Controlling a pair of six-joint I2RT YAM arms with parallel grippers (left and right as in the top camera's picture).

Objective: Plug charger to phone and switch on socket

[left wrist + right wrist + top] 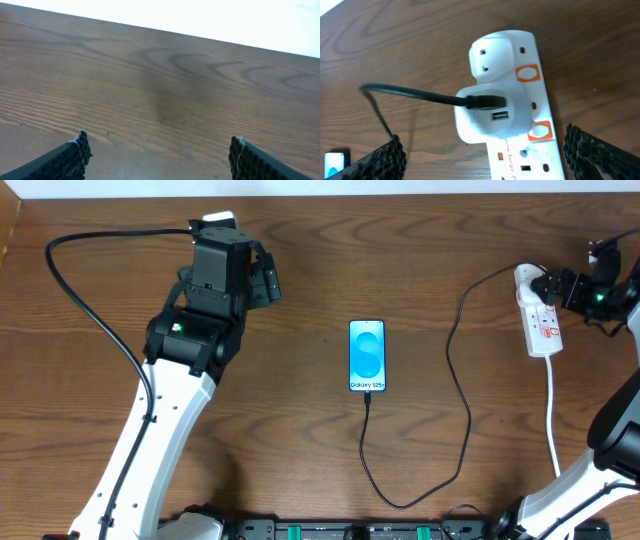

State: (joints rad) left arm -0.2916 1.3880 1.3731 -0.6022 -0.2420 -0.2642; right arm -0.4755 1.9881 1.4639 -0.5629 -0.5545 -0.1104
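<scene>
The phone (367, 356) lies face up mid-table with its blue screen lit; its edge shows in the right wrist view (334, 162). The black charger cable (462, 390) runs from the phone's near end in a loop to a white adapter (490, 112) plugged into the socket (541, 320), a white power strip with orange-red switches (527, 73). My right gripper (485, 155) is open, its fingers straddling the strip just over it. My left gripper (159, 155) is open and empty over bare wood at the far left.
The strip's white cord (553, 415) runs toward the near edge on the right. The left arm's black cable (90, 300) loops across the far left of the wooden table (300, 440).
</scene>
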